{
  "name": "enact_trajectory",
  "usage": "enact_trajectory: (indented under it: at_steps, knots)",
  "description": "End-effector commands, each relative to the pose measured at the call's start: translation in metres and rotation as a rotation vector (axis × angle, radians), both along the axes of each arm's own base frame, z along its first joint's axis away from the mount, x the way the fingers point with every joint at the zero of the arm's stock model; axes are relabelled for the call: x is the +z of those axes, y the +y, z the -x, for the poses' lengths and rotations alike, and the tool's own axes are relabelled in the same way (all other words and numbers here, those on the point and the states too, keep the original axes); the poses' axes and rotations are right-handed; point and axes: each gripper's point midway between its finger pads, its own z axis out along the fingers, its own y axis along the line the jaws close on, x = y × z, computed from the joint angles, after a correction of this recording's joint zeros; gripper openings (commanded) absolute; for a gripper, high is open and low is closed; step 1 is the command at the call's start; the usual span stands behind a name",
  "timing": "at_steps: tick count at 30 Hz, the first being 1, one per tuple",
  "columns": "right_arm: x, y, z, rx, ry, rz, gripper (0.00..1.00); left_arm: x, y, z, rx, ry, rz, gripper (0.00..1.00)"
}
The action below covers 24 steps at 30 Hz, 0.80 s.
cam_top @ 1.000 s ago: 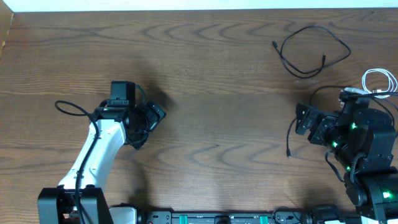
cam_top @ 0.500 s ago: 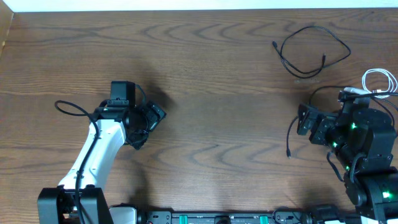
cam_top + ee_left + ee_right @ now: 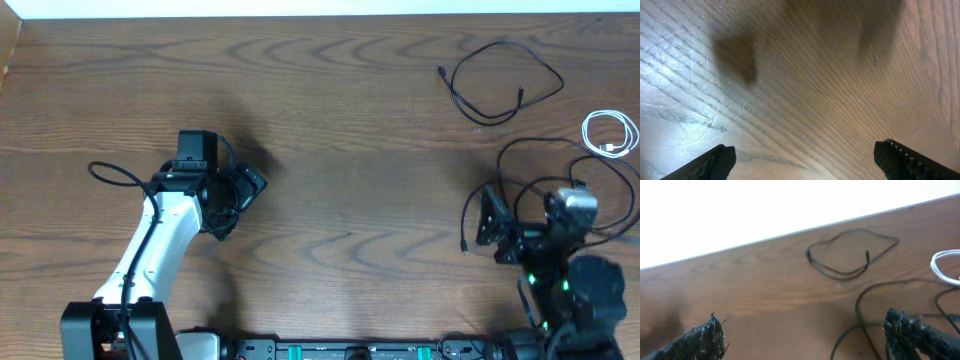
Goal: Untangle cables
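**Both tools released, cables lying free on the surface**

My right tool (image 3: 490,215) stands wide open and grasps nothing; in its wrist view the two dark fingertips (image 3: 700,340) sit far apart with wood and part of a black cable in view between them. Ahead of it, well apart and toward the far edge of the surface (image 3: 350,120), the looped black cable (image 3: 441,71) lies by itself, both plug ends visible. Ahead and to that tool's right lies the white cable (image 3: 608,148), coiled small, apart from the loop. The second black cable (image 3: 465,225) is the nearest: it curves just in front of the right tool and sweeps back around my right arm, one plug end lying beside the tool.

My left tool (image 3: 245,190) is also released and empty, hovering over bare wood, well apart from all three cables.
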Motion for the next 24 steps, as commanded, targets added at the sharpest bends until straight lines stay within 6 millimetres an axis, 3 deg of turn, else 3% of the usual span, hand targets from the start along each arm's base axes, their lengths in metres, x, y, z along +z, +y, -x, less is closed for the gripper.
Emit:
enact_trajectory:
  at_steps: [1, 10, 15, 24]
  knots:
    - [-0.007, -0.002, 0.004, -0.001, -0.05, 0.012, 0.99, 0.004, 0.003, -0.002, 0.001, -0.015, -0.016, 0.93]
    - [-0.021, 0.003, 0.008, 0.031, -0.195, -0.029, 0.99, 0.004, 0.003, -0.002, 0.001, -0.015, -0.016, 0.93]
    - [-0.031, 0.001, 0.005, 0.019, -0.173, -0.033, 0.99, 0.004, 0.003, -0.002, 0.001, -0.015, -0.016, 0.93]
    - [-0.057, 0.002, -0.013, 0.026, -0.244, -0.034, 0.99, 0.004, 0.003, -0.002, 0.001, -0.015, -0.016, 0.93]
